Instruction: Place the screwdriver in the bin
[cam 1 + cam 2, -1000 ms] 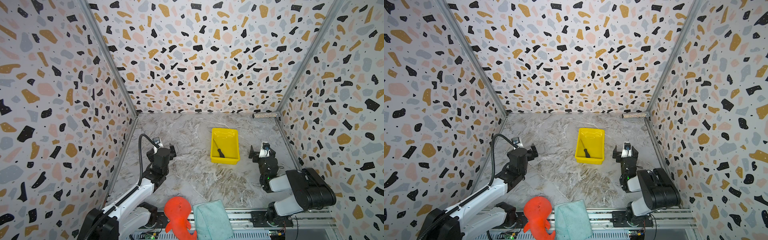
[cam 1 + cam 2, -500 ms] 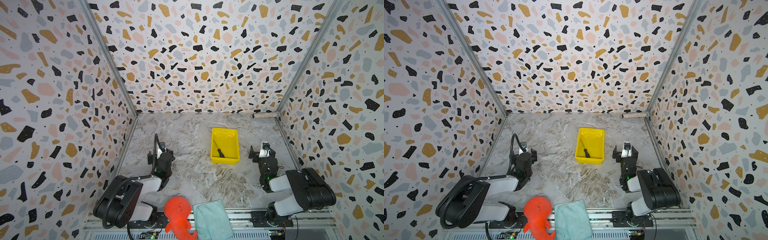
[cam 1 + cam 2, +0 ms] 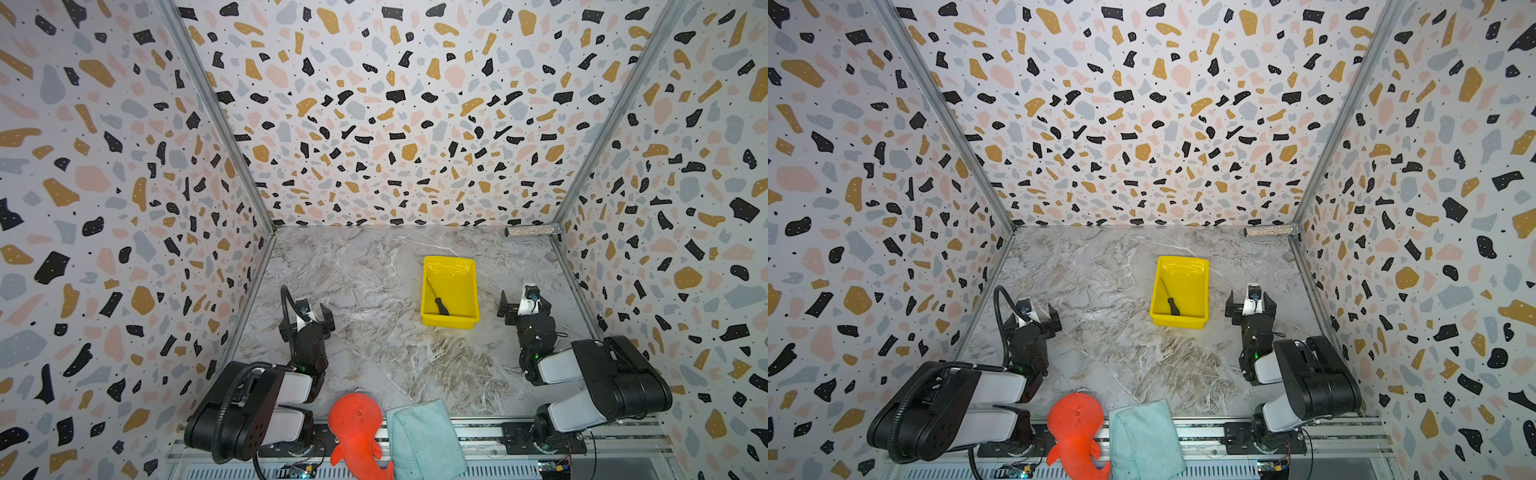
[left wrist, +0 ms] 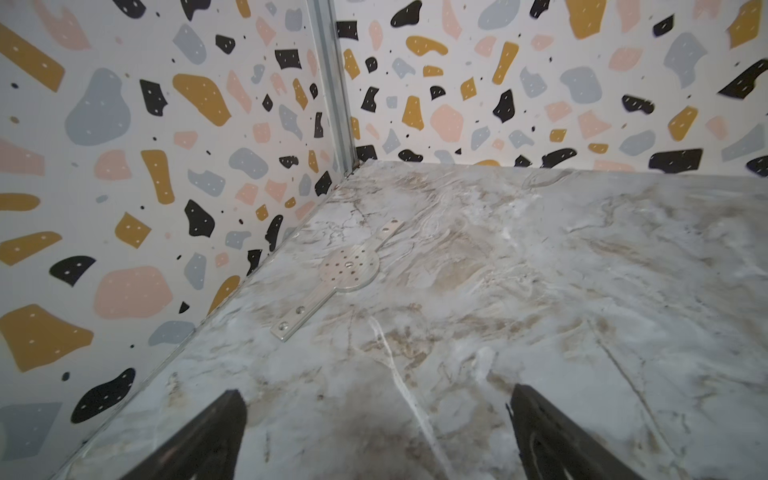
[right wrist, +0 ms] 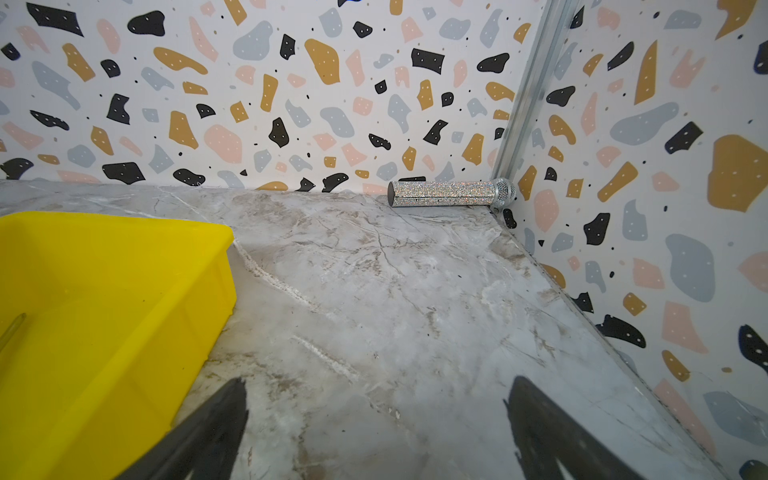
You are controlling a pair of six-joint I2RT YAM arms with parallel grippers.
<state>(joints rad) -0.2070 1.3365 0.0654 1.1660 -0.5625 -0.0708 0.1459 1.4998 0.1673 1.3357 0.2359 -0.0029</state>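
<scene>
The screwdriver (image 3: 439, 301) (image 3: 1171, 304), black-handled with a thin shaft, lies inside the yellow bin (image 3: 449, 260) (image 3: 1183, 260) near its front left corner. The right wrist view catches the bin's rim (image 5: 124, 230) and a bit of the shaft (image 5: 10, 332). My left gripper (image 3: 307, 319) (image 3: 1034, 316) (image 4: 376, 390) is open and empty, low over the marble floor at the front left, well away from the bin. Just right of the bin, my right gripper (image 3: 525, 305) (image 3: 1251, 307) (image 5: 378, 379) also stands open and empty.
A glittery silver cylinder (image 3: 532, 230) (image 3: 1268, 230) (image 5: 449, 193) lies in the back right corner. An orange plush toy (image 3: 357, 424) and a folded teal cloth (image 3: 424, 436) sit at the front edge. A flat metal plate (image 4: 349, 268) lies by the left wall. Terrazzo walls enclose three sides.
The left arm has folded back from an extended reach to a tucked pose at the front left. The right arm, the bin and the screwdriver have not moved.
</scene>
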